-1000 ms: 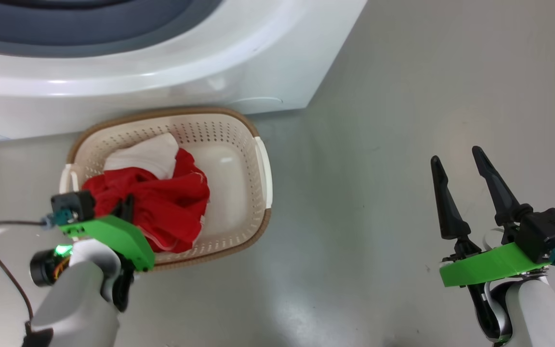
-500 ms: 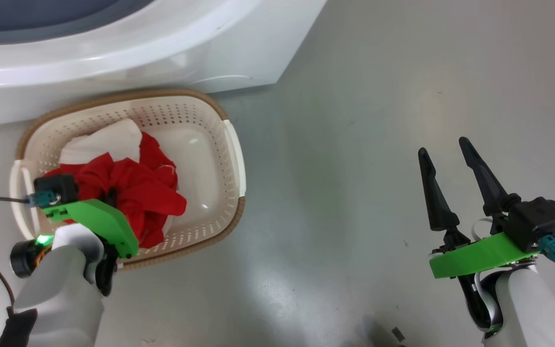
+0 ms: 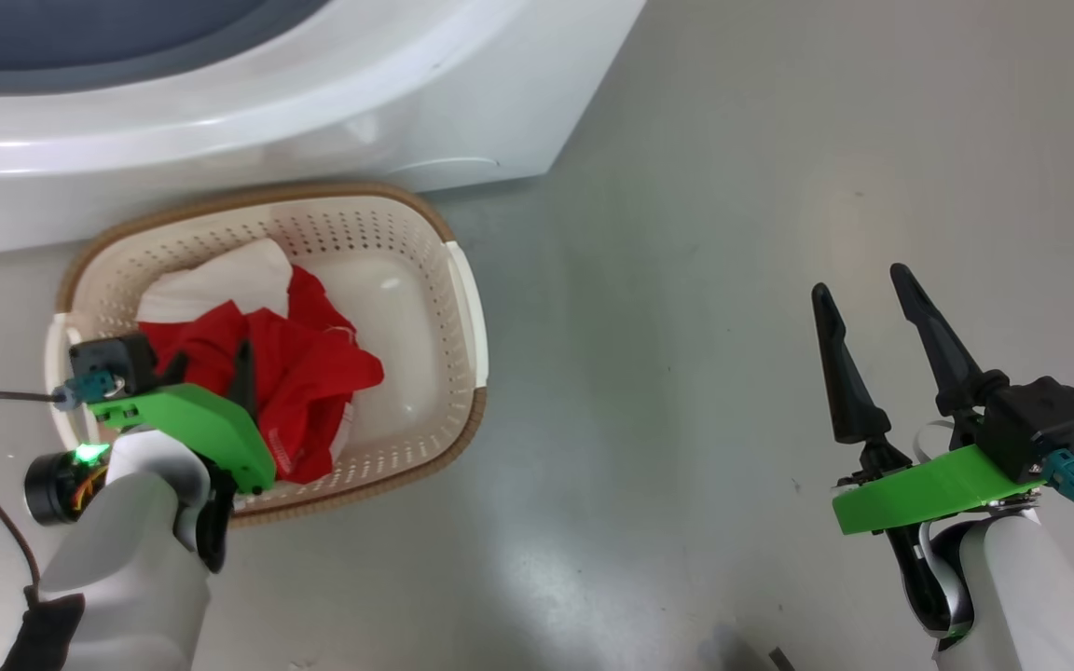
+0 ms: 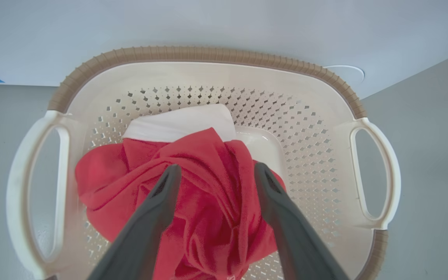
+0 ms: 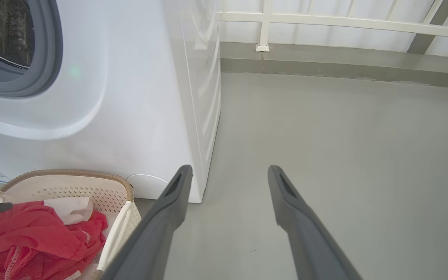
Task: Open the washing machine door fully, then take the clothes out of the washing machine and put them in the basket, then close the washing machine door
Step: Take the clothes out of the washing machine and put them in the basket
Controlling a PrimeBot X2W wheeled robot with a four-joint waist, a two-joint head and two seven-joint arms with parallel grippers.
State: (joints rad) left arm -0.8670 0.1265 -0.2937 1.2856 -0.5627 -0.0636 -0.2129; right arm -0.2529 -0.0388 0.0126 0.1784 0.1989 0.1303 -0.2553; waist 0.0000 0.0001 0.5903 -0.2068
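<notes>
Inside the basket [image 4: 208, 52], heaped over its left and middle part: the clothes [image 4: 212, 210], red with one white piece toward the basket's far wall. The right part of the basket's bottom bare.

Directly above that heap, within the basket's rim: the left gripper [image 4: 216, 167], fingers spread wide apart, red fabric lying between them but, by the look of it, not pinched. Well to the right of the basket, over the plain floor: the right gripper [image 3: 859, 280], fingers also apart, nothing in them. Just behind the basket's far rim: the washing machine [image 3: 220, 121], white front very near the brown edge, perhaps touching it.

Probably the release of the clothes, so now a matter of leaving cleanly. Lift straight up from the basket, keeping the fingers wide, to avoid hooking a fold and dragging it out again. Make no sideways move before clearing the rim; a light basket, likely to slide or tip at a small push. Look afterwards for fabric hanging over the basket's near wall and push it in if needed. Then check the drum above the basket; cannot tell from here about more pieces inside. Only after that, go for the washing machine door.
</notes>
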